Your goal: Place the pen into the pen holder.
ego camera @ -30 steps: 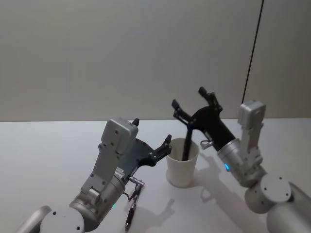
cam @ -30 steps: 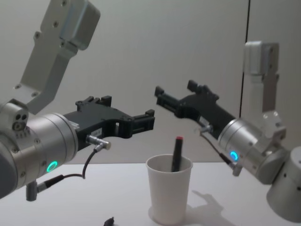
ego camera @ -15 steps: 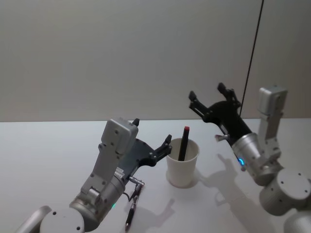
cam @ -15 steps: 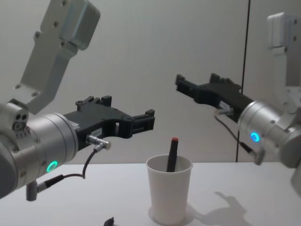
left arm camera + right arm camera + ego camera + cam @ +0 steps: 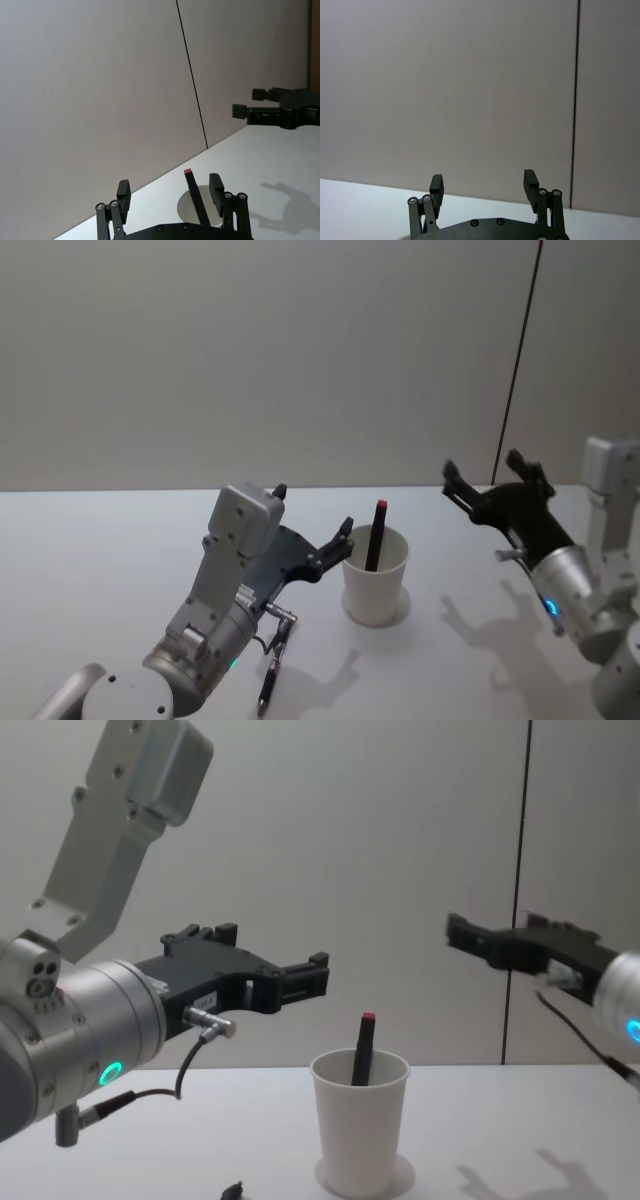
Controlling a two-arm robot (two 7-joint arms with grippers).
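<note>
**Item 1: pen** (image 5: 377, 533). Black barrel with a red end uppermost. It stands inside the pen holder with its lower part hidden in the cup. The upper part rises above the rim, and the top leans slightly toward the robot's right. Neither claw touches it.

**Item 2: pen holder** (image 5: 372, 598). A plain white paper cup, tapered, with a rolled rim. It stands upright on the counter between the two claws.

**Item 3: left claw** (image 5: 313, 510). Black, with its fingers spread and nothing between them. It is held above the counter, just beside the cup on the cup's left. In the head view one fingertip sits close to the rim (contact cannot be judged from there). The chest view shows the claw higher than the rim and apart from it. The left wrist view looks out between the fingers at the red end of the pen.

**Item 4: right claw** (image 5: 483, 465). Black, released, with its fingers wide apart and empty. It is raised above the counter to the right of the cup and well apart from it. Its shadow lies on the counter beneath.

**Item 5: counter** (image 5: 100, 560). White and matte.

**Item 6: dark slender object** (image 5: 268, 682). It lies flat on the counter under the left arm (pen or cable end, cannot tell).

**Item 7: wall** (image 5: 250, 360). Plain grey, with a thin dark vertical seam (image 5: 515, 370) toward the right.
</note>
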